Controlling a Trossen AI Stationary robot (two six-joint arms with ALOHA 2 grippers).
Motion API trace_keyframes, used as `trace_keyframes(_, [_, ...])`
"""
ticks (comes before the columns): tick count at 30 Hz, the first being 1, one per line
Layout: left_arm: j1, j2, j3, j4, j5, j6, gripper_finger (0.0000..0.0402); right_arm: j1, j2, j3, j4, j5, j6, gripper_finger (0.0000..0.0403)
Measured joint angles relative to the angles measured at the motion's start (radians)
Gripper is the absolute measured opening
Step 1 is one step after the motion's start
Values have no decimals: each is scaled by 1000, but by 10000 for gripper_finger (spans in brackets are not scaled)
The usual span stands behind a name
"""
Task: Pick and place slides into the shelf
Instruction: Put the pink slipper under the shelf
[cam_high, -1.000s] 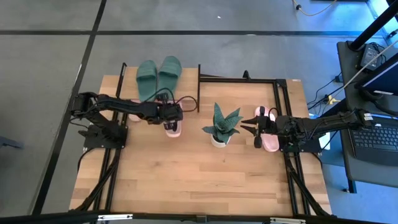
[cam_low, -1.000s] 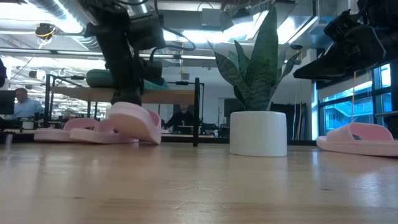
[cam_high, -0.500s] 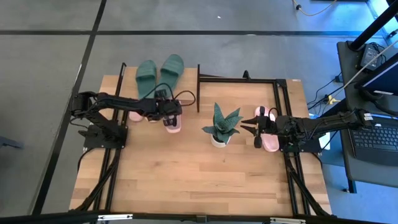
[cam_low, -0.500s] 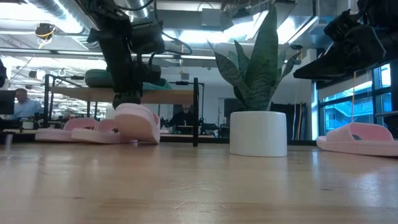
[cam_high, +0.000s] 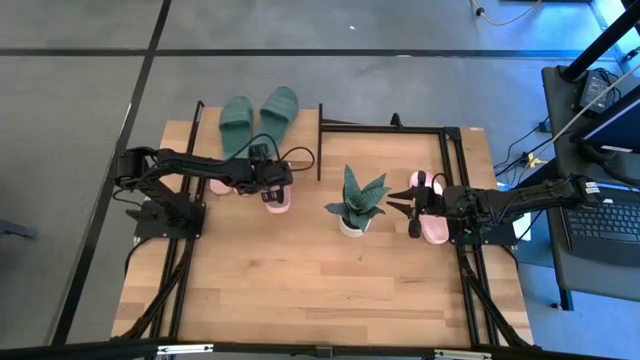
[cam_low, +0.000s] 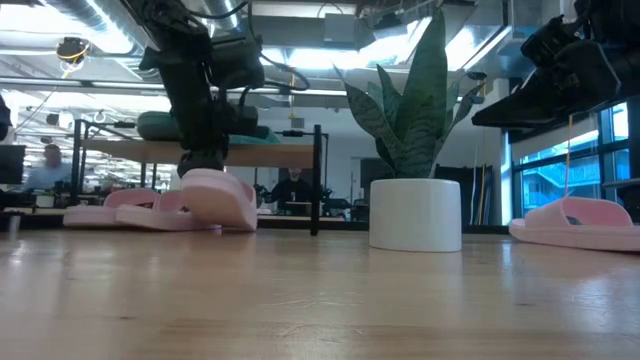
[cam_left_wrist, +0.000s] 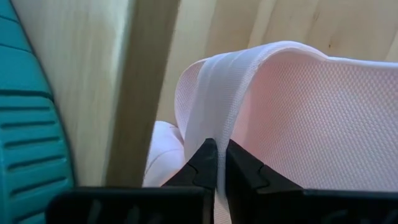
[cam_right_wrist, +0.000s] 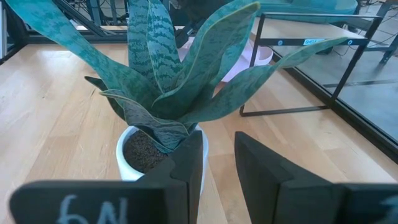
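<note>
My left gripper (cam_high: 266, 181) is shut on a pale pink slide (cam_high: 279, 199) just in front of the shelf (cam_high: 302, 140), and shows in the low view (cam_low: 204, 163) above that slide (cam_low: 218, 195). Two dark green slides (cam_high: 255, 118) lie on the shelf's top board (cam_low: 270, 153). Another pink slide (cam_high: 217, 185) lies partly under the left arm. My right gripper (cam_high: 411, 206) hangs open beside the plant, above one pink slide (cam_high: 432, 222); the right wrist view (cam_right_wrist: 217, 163) shows its gap. My left gripper pinches the wide strap's edge (cam_left_wrist: 211, 124) of the pink slide between its two fingertips (cam_left_wrist: 205, 163), one layer of strap. The fingers come from above, slanting toward the shelf. The slide sits tilted below them, its sole's low edge (cam_low: 200, 226) at the tabletop.
A spiky green plant in a white pot (cam_high: 354, 203) stands mid-table between the arms, right in front of the right gripper (cam_right_wrist: 155, 124). Black frame rails (cam_high: 447, 160) run along the right side. Bare wood (cam_high: 320, 290) fills the near half of the table.
My left gripper has moved a little toward the table's far-left, toward the shelf, staying shut on the strap. The pink slide has slid along with it, closer to the shelf's front. The right arm has kept still.
</note>
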Motion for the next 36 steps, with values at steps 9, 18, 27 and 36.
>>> trace_keyframes(9, [-2, 0, 0, 4, 1, 8, 18, 0, 0, 0, 0, 0, 0, 95])
trace_keyframes(18, [1, -1, 1, -24, 41, 10, 69, 0, 0, 0, 0, 0, 0, 95])
trace_keyframes(27, [0, -3, 2, -23, 69, -23, 136, 0, 0, 0, 0, 0, 0, 95])
trace_keyframes(36, [-34, -33, 2, -47, 118, -73, 157, 0, 0, 0, 0, 0, 0, 95])
